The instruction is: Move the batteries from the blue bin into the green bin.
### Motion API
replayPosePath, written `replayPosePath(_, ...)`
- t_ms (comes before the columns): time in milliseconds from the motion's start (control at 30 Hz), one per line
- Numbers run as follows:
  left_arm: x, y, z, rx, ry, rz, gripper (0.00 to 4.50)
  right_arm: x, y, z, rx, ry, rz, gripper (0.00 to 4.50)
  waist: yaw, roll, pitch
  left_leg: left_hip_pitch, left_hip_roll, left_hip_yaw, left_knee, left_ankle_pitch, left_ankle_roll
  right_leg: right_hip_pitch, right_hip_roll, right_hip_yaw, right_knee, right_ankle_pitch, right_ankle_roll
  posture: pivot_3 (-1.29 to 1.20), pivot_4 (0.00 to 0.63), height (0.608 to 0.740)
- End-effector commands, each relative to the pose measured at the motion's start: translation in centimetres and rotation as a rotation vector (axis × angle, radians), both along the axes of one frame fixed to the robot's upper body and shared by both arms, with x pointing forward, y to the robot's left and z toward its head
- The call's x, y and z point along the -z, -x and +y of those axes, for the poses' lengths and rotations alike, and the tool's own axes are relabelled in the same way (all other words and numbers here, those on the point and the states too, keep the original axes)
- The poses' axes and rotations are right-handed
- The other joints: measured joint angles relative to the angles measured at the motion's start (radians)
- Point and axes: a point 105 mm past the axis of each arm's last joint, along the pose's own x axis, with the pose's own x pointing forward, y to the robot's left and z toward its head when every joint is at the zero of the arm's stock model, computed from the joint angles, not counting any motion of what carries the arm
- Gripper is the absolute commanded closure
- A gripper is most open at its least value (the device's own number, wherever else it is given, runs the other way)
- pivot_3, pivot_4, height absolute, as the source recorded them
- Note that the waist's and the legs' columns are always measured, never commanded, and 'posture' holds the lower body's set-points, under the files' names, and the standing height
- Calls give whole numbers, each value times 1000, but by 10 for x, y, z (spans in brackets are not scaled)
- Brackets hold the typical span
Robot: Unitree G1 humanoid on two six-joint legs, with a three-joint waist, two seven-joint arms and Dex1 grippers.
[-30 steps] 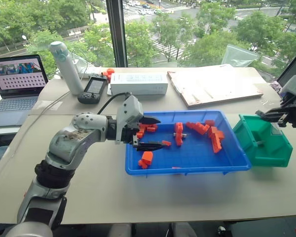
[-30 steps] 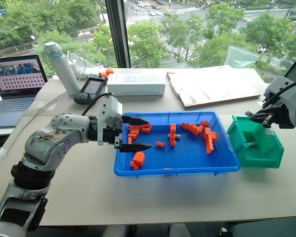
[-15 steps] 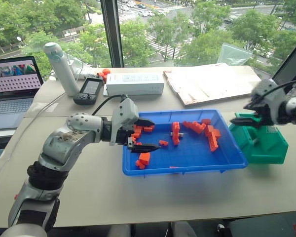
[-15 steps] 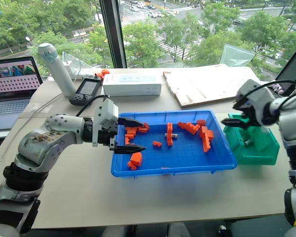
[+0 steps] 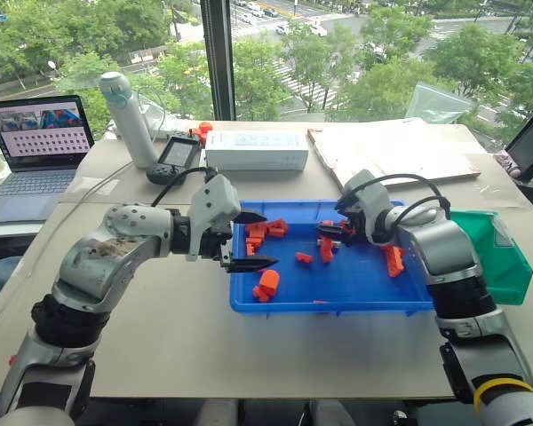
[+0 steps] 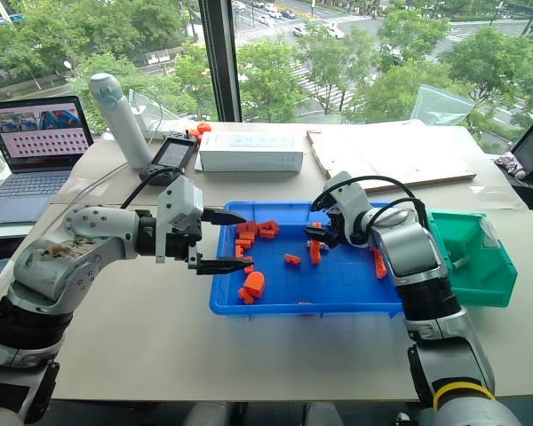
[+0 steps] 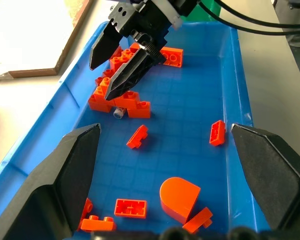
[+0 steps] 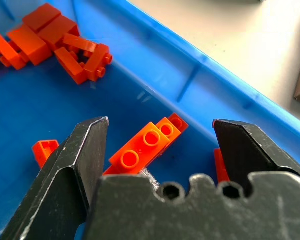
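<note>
The blue bin (image 5: 338, 306) lies mid-table, strewn with orange bricks (image 5: 265, 230). One battery (image 7: 119, 113) shows only its silver end, tucked under an orange brick cluster. My right gripper (image 5: 324, 232) hovers open inside the bin just above that cluster, with an orange brick (image 8: 149, 145) below its spread fingers; the left wrist view shows the right gripper (image 7: 100, 81) too. Over the bin's left end, my left gripper (image 5: 268, 240) is open and holds nothing. The green bin (image 5: 506, 266) stands right of the blue one, with a battery (image 6: 458, 263) lying inside.
Along the table's far side stand a laptop (image 5: 35, 133), a white bottle (image 5: 131, 120), a black handheld controller (image 5: 176, 160), a white box (image 5: 253, 151) and a flat wooden board (image 5: 400, 155). A window runs behind the table.
My right gripper has swung left from above the green bin to the middle of the blue bin, dropped lower, and opened. The left gripper has stayed put, open.
</note>
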Motion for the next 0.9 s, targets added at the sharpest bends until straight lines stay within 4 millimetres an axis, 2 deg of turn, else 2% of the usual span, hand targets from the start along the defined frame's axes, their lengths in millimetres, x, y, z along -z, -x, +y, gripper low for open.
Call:
replayPosePath(33,-11,4,1,-1,7,-46,0,-2,0,3,27,-38,-22,818,-3,0,0,0,0,0,0,0,0,0,0,0,0,0,0,0,150,740)
replayPosePath(167,-12,3,1,0,5,-51,0,0,-2,7,44,-80,-24,1989,-8,0,0,0,0,2,0,0,0,0,1,0,1,0,0,0,150,740)
replayPosePath(333,-13,3,0,2,4,-54,0,-17,-2,5,29,-79,-64,3781,-7,0,0,0,0,2,0,0,0,0,1,0,1,0,0,0,150,740)
replayPosePath(367,-13,3,0,3,4,-54,0,-20,-2,6,16,-81,-72,4031,-7,0,0,0,0,2,0,0,0,0,1,0,1,0,0,0,150,740)
replayPosePath(467,-13,2,0,4,6,-53,0,-39,4,17,-98,-46,-145,4007,-9,0,0,0,0,2,0,0,0,-1,1,0,1,0,0,0,150,740)
replayPosePath(567,-14,2,-1,5,9,-55,0,-45,14,36,-192,-69,-151,4007,-13,0,0,0,0,2,0,0,0,-1,1,0,1,0,0,0,150,740)
replayPosePath(667,-15,1,-1,5,10,-57,0,-44,29,59,-300,-143,-85,4007,-19,0,0,0,1,2,-1,0,0,-1,1,0,1,0,-1,0,150,740)
replayPosePath(800,-15,1,1,-1,6,-59,0,-29,49,81,-419,-167,14,4007,-18,0,0,0,1,-1,0,0,0,0,1,0,1,0,-1,0,150,740)
replayPosePath(867,-15,2,2,-2,5,-59,0,-25,59,89,-469,-177,53,2986,-17,0,0,0,1,-1,0,0,0,0,1,0,1,0,-1,0,150,740)
replayPosePath(900,-16,2,3,-3,4,-58,0,-24,63,91,-488,-179,69,2799,-17,0,0,0,1,-2,0,0,0,0,1,0,1,0,-1,0,150,740)
